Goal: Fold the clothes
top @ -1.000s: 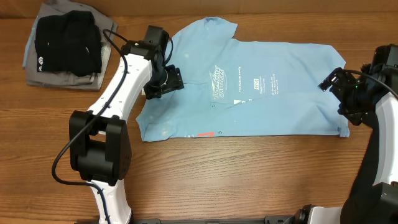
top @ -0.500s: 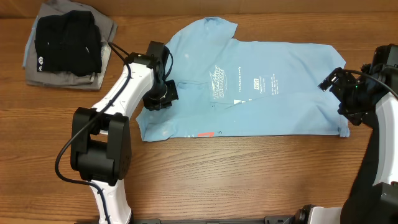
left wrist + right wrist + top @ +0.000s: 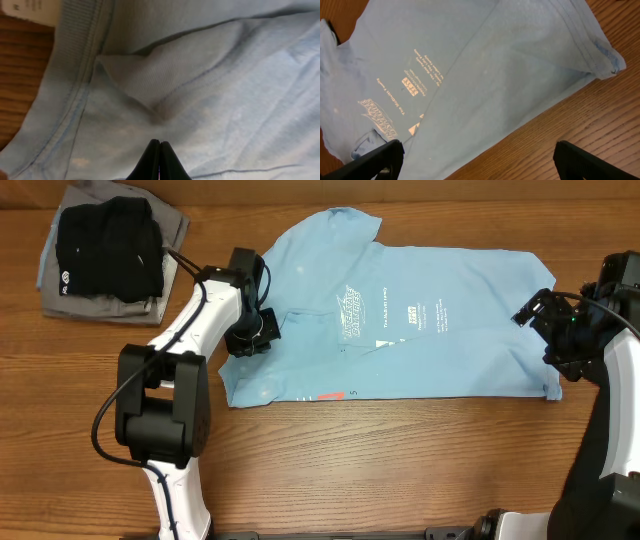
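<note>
The clothes [image 3: 440, 330], a light blue T-shirt with small white logos facing up, lie spread flat across the table's far half. In the left wrist view the clothes [image 3: 225, 75] fill the frame, showing the ribbed collar and a raised fold. My left gripper [image 3: 252, 332] is at the shirt's left side near the collar. Its tips [image 3: 159, 142] are pressed together. My right gripper [image 3: 545, 340] hovers over the shirt's right edge. It stands wide open [image 3: 480, 165] above the hem of the clothes [image 3: 470, 75] and bare wood, holding nothing.
A stack of black and grey folded garments [image 3: 105, 255] sits at the far left corner. Bare wooden table [image 3: 400, 460] runs along the front, below the shirt's lower edge. A red patch shows at the shirt's lower hem [image 3: 330, 395].
My left gripper dropped onto the shirt near the collar, shifted slightly left, and went from open to shut. The right arm has not moved.
</note>
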### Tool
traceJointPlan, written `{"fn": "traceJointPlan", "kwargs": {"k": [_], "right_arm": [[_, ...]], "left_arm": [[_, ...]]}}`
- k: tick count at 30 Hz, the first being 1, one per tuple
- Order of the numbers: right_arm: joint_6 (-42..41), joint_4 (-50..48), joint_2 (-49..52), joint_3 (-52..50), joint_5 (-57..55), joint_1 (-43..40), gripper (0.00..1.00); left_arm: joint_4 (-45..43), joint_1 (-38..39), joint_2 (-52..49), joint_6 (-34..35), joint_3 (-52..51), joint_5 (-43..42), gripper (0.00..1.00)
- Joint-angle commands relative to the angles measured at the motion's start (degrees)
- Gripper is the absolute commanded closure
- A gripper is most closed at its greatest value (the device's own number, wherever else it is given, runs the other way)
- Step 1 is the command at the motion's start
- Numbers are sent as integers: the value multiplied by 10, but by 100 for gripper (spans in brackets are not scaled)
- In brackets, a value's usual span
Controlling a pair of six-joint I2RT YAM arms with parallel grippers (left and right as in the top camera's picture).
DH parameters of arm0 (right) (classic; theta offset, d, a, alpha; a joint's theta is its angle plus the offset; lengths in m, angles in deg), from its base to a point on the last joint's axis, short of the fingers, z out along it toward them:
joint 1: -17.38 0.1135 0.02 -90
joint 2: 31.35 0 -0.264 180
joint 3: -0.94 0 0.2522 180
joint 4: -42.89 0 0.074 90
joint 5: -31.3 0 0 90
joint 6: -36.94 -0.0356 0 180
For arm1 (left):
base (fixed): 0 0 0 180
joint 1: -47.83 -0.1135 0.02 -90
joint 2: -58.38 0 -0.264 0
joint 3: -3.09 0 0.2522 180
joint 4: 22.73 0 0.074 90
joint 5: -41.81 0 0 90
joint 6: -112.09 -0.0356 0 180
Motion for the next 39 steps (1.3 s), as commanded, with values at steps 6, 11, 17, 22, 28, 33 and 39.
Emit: {"fn": "traceJointPlan", "kwargs": {"k": [6,11,17,22,28,33,39], "right_arm": [[4,-2,0,-2,-6,3,0],[4,-1,0,-2,-9,3,0],[4,-1,0,-2,-12,3,0],[4,-1,0,-2,-12,3,0],[4,1,0,-2,-12,3,0],[4,2,0,-2,-14,3,0],[4,1,0,-2,-14,3,0]], "left_arm": [[-18,-6,-25,-9,-5,6,96],[-52,-18,-26,-17,-5,10,96],[-90,-38,-30,-30,-5,10,96],[-148,-49,-30,-63,-5,10,96],[-176,-58,-30,-75,21,10,86],[-93,-72,-19,-84,125,10,83],[67,-77,-2,-89,254,10,66]]}}
